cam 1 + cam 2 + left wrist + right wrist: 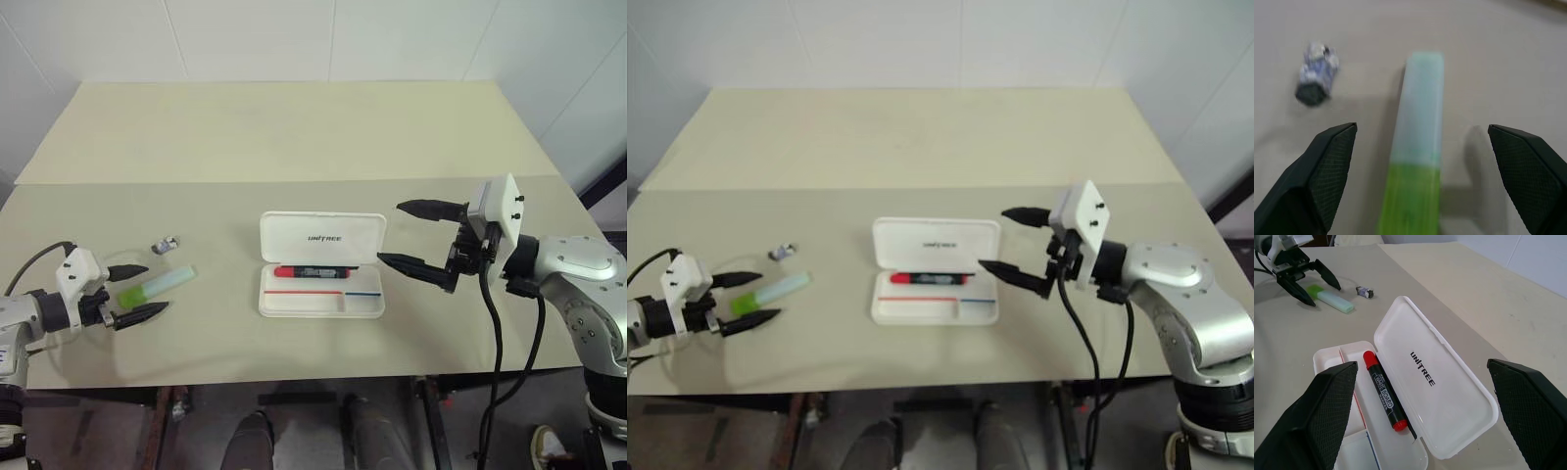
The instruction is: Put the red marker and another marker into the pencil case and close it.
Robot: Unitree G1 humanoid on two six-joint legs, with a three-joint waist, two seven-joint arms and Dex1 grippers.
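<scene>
While your left gripper (137, 291) has its fingers spread wide on either side of the light green marker (157, 286) near the counter's (294, 137) left edge, contact isn't clear. Beside it, a small grey object (165, 244) is too blurred to identify. Your right gripper (416, 235), fingers apart, hovers beside the open pencil case (321, 264) at mid-counter; the red marker (313, 271) lies inside, against the hinge.

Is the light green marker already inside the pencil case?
No, the light green marker lies on the table between the left gripper's open fingers, apart from the pencil case.
</scene>
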